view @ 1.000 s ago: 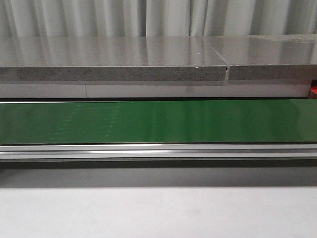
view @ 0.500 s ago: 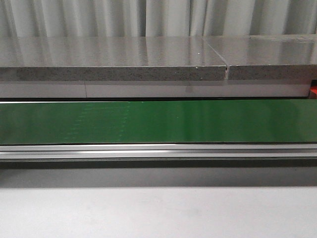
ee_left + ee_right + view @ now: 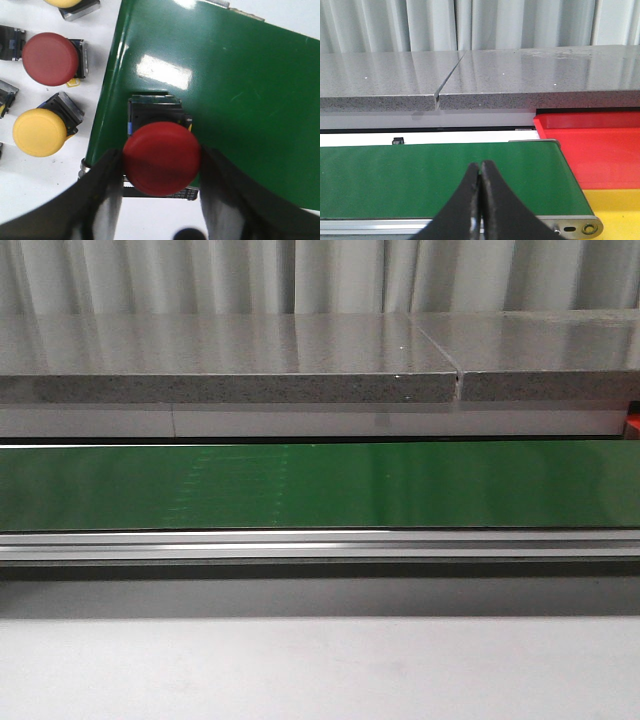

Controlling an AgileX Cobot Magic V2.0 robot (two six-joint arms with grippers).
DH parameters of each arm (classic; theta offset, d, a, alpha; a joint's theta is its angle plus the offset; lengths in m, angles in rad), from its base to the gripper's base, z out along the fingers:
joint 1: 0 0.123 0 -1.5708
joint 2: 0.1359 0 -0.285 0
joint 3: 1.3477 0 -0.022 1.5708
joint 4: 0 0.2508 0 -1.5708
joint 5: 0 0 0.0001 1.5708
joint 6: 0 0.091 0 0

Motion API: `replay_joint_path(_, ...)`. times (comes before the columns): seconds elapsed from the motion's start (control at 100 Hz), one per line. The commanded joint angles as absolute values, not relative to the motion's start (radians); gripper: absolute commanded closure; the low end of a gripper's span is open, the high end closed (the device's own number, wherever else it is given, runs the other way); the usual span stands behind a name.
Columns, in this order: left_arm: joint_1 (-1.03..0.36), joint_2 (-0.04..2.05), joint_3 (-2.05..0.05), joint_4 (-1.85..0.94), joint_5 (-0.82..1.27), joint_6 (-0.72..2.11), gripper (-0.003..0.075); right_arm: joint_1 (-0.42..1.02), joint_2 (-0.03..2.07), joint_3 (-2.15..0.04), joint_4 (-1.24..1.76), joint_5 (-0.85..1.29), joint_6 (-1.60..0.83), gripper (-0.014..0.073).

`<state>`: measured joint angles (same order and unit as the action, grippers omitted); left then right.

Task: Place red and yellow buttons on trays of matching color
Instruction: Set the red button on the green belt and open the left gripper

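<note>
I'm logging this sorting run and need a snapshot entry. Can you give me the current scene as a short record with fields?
left hand: fingers on either side of a red button, over the edge of the green belt
right hand: shut, empty, above the belt
waiting buttons: one red and one yellow on the white surface beside the belt; part of another yellow at the picture's edge
trays: red tray and yellow tray past the belt's end
front view: belt bare, no hands visible
</note>
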<state>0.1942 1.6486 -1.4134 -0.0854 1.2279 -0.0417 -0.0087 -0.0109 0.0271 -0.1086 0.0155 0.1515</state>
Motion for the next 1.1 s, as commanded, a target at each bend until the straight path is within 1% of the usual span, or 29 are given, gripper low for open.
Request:
replay_joint_path(0.0, 0.186, 1.609, -1.447, -0.094, 1.202, -0.041, 0.0437, -0.005, -0.021, 0.013, -0.11, -0.067, 0.15, 0.0659)
replay_joint_path(0.05, 0.186, 1.609, -1.447, -0.096, 1.197, -0.041, 0.0357, -0.005, -0.021, 0.013, -0.11, -0.067, 0.15, 0.0659)
replay_joint_path(0.1, 0.186, 1.609, -1.449, -0.104, 1.192, -0.041, 0.0254, -0.005, -0.021, 0.013, -0.11, -0.067, 0.15, 0.0659)
replay_joint_path(0.13, 0.186, 1.609, -1.449, -0.107, 1.188, -0.041, 0.021, -0.005, -0.021, 0.013, -0.11, -0.067, 0.15, 0.0659)
replay_joint_path(0.17, 0.186, 1.609, -1.449, -0.115, 1.179, -0.041, 0.0162, -0.005, -0.021, 0.013, -0.11, -0.067, 0.15, 0.0659)
replay_joint_path(0.2, 0.186, 1.609, -1.449, -0.116, 1.17, -0.041, 0.0147, -0.005, -0.021, 0.013, -0.11, -0.067, 0.15, 0.0659)
replay_joint_path(0.4, 0.186, 1.586, -1.48, -0.118, 1.117, -0.047, 0.0145, -0.005, -0.021, 0.013, -0.11, -0.067, 0.15, 0.0659)
replay_joint_path(0.62, 0.186, 1.535, -1.533, -0.07, 1.076, -0.194, 0.0158, -0.005, -0.021, 0.013, -0.11, -0.067, 0.15, 0.0659)
replay_joint_path(0.76, 0.186, 1.527, -1.53, -0.019, 1.122, -0.235, 0.0177, -0.005, -0.021, 0.013, -0.11, -0.067, 0.15, 0.0659)
replay_joint_path(0.91, 0.186, 1.527, -1.53, 0.057, 1.185, -0.283, 0.0177, -0.005, -0.021, 0.013, -0.11, -0.067, 0.15, 0.0659)
replay_joint_path(1.09, 0.248, 1.527, -1.529, 0.011, 1.22, -0.317, 0.0178, -0.005, -0.021, 0.013, -0.11, -0.067, 0.15, 0.0659)
